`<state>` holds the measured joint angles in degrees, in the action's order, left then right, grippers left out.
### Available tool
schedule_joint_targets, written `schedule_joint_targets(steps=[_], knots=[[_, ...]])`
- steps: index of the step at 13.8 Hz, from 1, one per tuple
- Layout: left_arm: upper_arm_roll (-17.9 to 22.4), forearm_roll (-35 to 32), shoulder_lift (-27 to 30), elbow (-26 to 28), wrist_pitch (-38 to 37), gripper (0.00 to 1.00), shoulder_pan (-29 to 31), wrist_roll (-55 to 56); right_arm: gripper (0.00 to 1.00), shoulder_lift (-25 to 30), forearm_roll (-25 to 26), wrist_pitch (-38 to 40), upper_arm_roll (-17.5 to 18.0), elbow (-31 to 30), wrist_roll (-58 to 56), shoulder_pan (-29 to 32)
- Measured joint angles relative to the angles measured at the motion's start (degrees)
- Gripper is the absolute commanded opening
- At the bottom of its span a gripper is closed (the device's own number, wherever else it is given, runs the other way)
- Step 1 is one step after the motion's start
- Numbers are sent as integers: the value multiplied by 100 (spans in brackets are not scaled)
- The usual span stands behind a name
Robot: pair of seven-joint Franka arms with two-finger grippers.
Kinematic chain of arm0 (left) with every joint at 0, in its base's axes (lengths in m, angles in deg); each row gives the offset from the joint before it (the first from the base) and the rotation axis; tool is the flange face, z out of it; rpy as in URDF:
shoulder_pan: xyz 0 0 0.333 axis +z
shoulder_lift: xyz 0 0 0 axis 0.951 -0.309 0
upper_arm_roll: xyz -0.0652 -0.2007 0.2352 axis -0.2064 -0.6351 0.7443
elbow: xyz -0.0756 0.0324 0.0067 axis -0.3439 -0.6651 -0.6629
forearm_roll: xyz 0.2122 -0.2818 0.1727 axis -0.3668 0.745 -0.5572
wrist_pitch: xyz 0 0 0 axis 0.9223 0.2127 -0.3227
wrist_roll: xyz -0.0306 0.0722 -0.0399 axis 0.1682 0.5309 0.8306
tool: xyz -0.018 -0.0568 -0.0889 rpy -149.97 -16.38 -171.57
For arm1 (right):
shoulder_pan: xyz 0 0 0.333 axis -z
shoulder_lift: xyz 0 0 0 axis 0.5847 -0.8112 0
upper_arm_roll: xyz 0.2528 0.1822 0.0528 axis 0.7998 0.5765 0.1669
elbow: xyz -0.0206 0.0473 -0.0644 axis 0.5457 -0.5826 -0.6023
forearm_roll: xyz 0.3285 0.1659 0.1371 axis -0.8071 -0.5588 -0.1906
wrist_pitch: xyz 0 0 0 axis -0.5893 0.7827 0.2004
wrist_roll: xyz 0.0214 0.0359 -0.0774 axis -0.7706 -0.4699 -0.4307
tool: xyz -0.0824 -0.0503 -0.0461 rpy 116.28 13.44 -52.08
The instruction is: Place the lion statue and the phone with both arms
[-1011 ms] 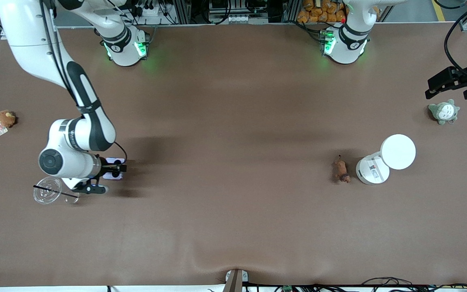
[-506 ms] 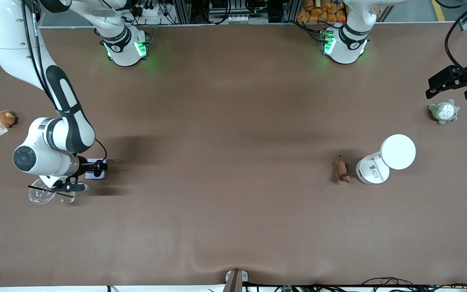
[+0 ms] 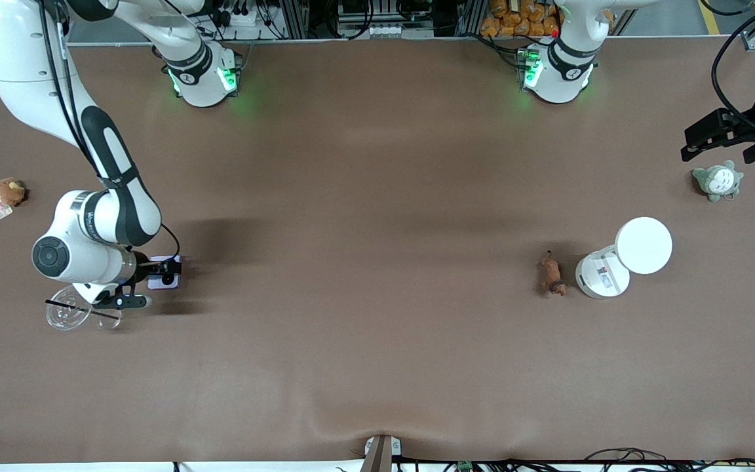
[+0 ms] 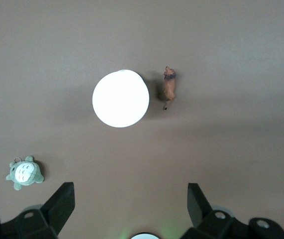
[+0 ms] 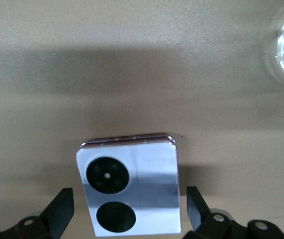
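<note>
Brown surface (image 3: 377, 262) carries everything. Right arm reaches down toward its own end of the surface; right tool (image 3: 154, 283) sits low over the phone (image 3: 166, 273), fingers spread wide w/ one either side of it, apart from its edges, gripping nothing. Left tool (image 3: 721, 134) hangs high over the left arm's end, above the grey-green plush (image 3: 717, 180), fingers wide apart and empty.

White round container (image 3: 603, 275) w/ its white lid (image 3: 643, 245) propped against it stands toward the left arm's end; a small label inside shows in front view, print too small to read. Left wrist view shows only the lid top (image 4: 120, 98), no label.

Clear cup (image 3: 66, 314) w/ a dark straw lies just beside the right tool.

Phone flat on the surface; right wrist view shows its pale lavender face (image 5: 132, 189) w/ two black circles, no readable brand.

Brown plush (image 3: 8, 191) has a tag, unreadable.

Lion statue (image 3: 552, 275) lies on the surface just beside the container, untouched; also seen in left wrist view (image 4: 169, 88).
</note>
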<state>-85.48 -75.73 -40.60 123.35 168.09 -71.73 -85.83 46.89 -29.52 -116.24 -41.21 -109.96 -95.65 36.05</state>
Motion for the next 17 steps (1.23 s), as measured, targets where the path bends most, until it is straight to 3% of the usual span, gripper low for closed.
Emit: schedule_joint_targets(steps=[6, 13, 17], knots=[[4, 0, 0, 1, -4, 100, 0, 1, 100, 308, 35, 295, -6, 171, 0, 3], [-3, 0, -3, 5, -14, 100, -4, 5, 100, 2021, 55, 2611, -22, 948, 1, 21], [-13, 0, -11, 8, -15, 100, -12, 9, 100, 2673, 66, 3946, -31, 1673, 18, 28]])
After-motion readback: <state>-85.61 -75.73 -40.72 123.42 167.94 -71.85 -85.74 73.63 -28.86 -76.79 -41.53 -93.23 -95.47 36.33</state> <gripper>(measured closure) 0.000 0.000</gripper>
